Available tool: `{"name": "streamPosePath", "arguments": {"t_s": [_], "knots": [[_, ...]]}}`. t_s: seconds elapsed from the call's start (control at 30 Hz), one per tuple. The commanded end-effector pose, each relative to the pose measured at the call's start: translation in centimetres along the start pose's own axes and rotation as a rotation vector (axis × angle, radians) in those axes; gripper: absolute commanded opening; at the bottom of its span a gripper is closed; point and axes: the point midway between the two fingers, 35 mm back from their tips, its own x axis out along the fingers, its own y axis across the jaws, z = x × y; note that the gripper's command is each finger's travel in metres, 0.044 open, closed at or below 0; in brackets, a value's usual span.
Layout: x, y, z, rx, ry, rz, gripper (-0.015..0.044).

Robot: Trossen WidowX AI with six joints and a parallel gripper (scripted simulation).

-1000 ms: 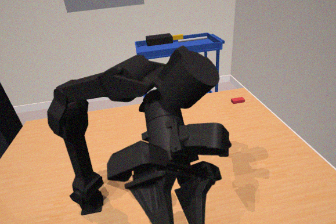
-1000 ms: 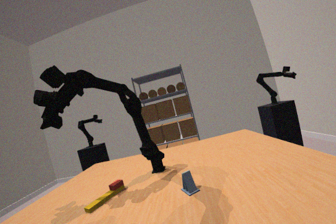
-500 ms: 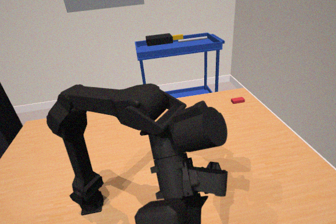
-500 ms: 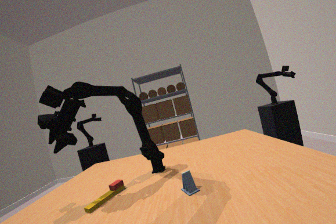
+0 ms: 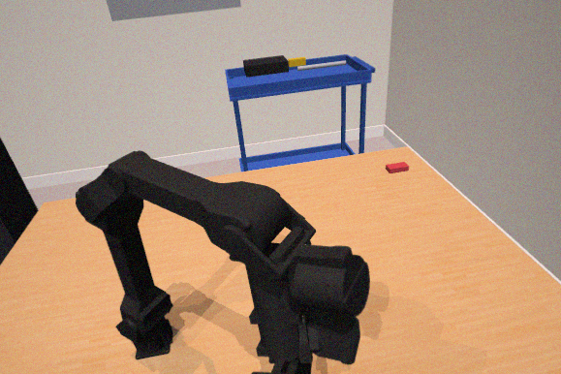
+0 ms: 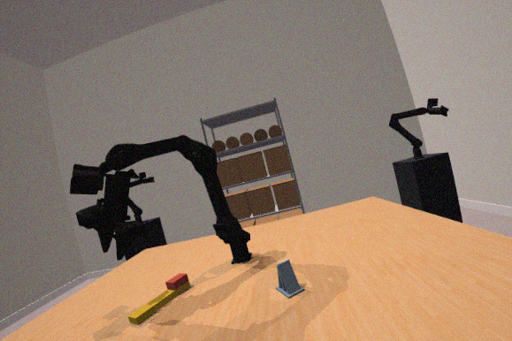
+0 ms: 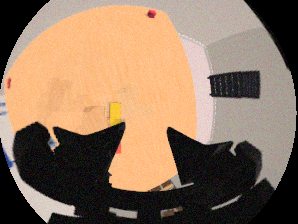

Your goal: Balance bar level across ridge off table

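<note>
The yellow bar (image 6: pixel 153 306) (image 7: pixel 115 112) lies on the table, with a red block (image 6: pixel 177 281) (image 7: pixel 119 149) at one end, partly hidden by a finger in the wrist view. The blue-grey ridge (image 6: pixel 288 278) stands upright on the table, apart from the bar, with nothing on top. Only a sliver of the ridge (image 7: pixel 52 144) shows in the wrist view. My gripper (image 6: pixel 112 254) (image 7: pixel 146 127) is open and empty, pointing down, well above the table. In the top view its fingertips are cut off, and neither bar nor ridge shows.
The wooden table (image 5: pixel 466 242) (image 6: pixel 403 265) (image 7: pixel 100 50) carries a small red block (image 5: pixel 397 168) near its far corner. The wrist view shows two red objects near the table's edges. A blue cart (image 5: pixel 296 84) and a shelf rack (image 6: pixel 248 147) stand beyond the table.
</note>
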Motion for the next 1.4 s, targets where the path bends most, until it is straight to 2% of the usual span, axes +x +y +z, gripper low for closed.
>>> {"name": "streamPosePath", "arguments": {"t_s": [0.0,0.33,0.57,0.9,1.37], "knots": [[1.2,2.0,-1.6,-0.002,0.050,0.096,0.0315],[3.2,6.3,-5.3,0.003,0.174,0.306,0.0315],[3.9,6.6,-5.5,0.004,0.176,0.309,0.0315],[9.4,8.4,-6.5,0.004,0.176,0.309,0.0315],[10.6,8.8,-6.8,0.004,0.176,0.309,0.0315]]}}
